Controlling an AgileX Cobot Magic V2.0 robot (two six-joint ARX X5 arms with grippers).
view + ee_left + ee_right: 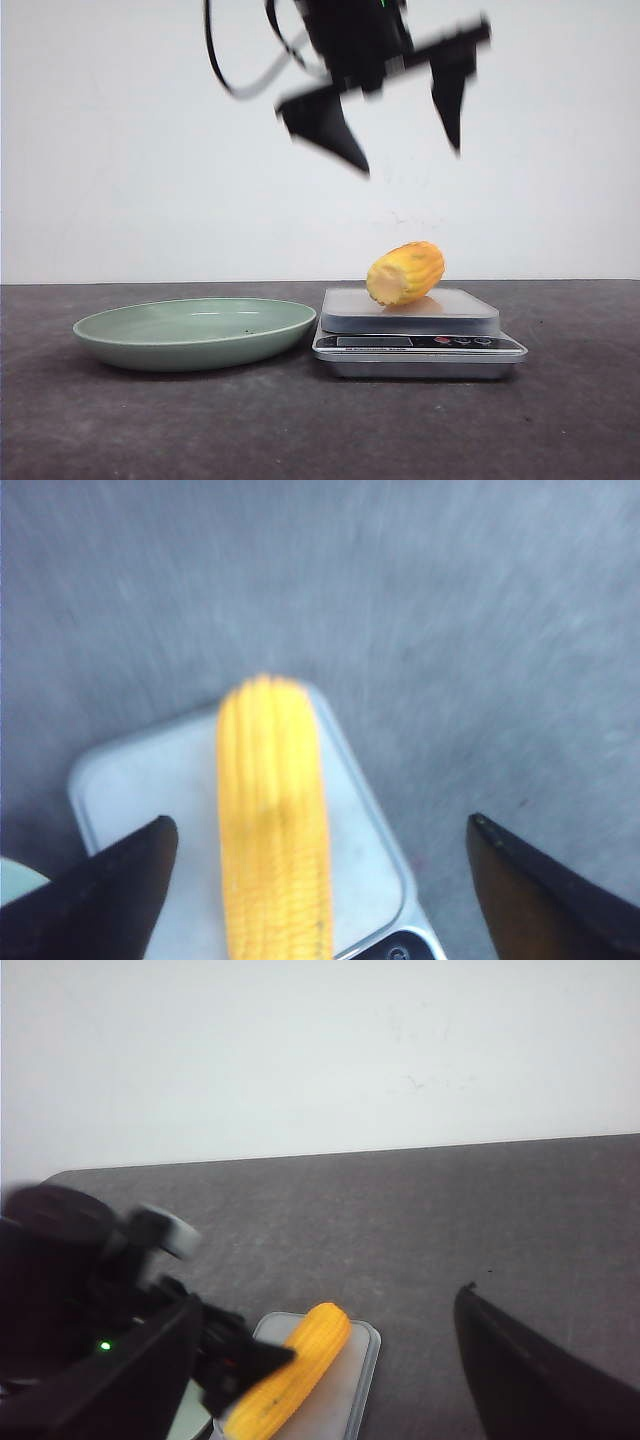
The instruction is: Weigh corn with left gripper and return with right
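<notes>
The corn (pixel 405 272), a short yellow-orange cob piece, lies on its side on the silver kitchen scale (pixel 418 345). My left gripper (pixel 408 160), a black claw with a cable, hangs open and empty well above the corn, blurred. In the left wrist view the corn (pixel 275 830) lies on the scale's platform (pixel 130 790), below and between the open fingers (pixel 110 900). My right gripper (pixel 328 1300) is open and empty, high over the scale; it does not show in the front view. Its view shows the corn (pixel 290 1370) and the left arm (pixel 60 1260).
A shallow green plate (pixel 195 330) stands on the dark table (pixel 560 400) just left of the scale. The scale's display and buttons (pixel 455 341) face the front. A white wall lies behind.
</notes>
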